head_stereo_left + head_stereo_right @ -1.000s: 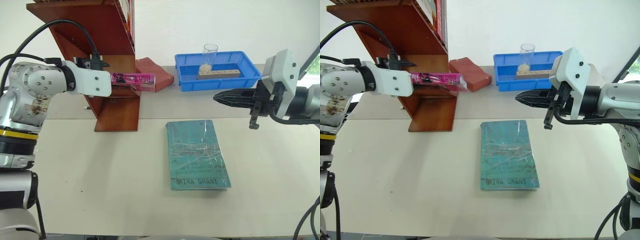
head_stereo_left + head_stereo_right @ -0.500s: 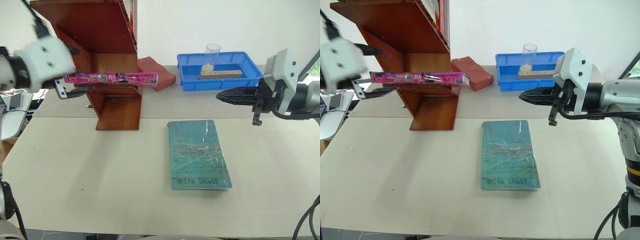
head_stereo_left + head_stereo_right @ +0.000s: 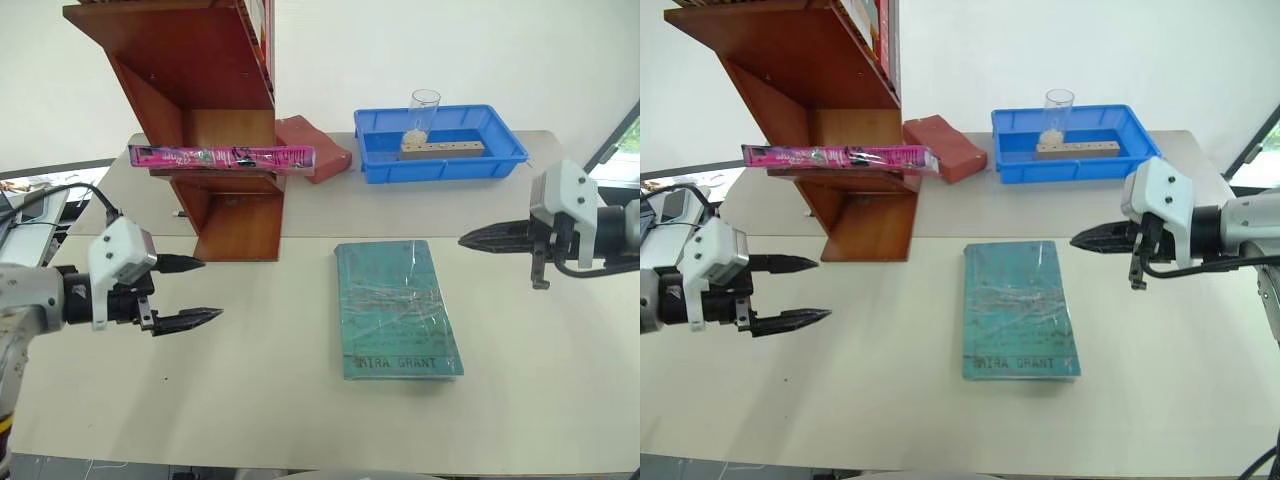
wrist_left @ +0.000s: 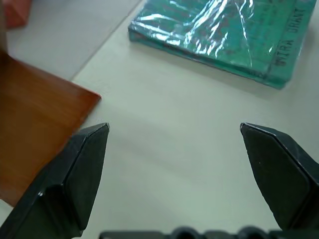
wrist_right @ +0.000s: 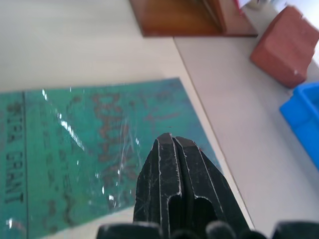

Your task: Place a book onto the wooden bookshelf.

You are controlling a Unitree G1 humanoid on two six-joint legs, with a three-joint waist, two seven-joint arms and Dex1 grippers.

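L gripper (image 3: pixel 200 290) has let go of the book (image 3: pixel 222 156) and pulled back to the near left, fingers spread wide over the table (image 3: pixel 250 400). Book now lies flat on the bookshelf (image 3: pixel 215 60), lower tier, both ends sticking out past the sides. R gripper (image 3: pixel 1076 240) has dropped a bit, fingers pressed together, empty, above the table right of the teal book (image 3: pixel 397 308).

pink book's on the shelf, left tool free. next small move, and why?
Probably just park the left arm low and off to the side. The pink book lies flat on a tier of the shelf, though both ends overhang. The left tool is open, holds nothing and is apart from the shelf; the right tool is shut and empty. Nothing looks left to place.
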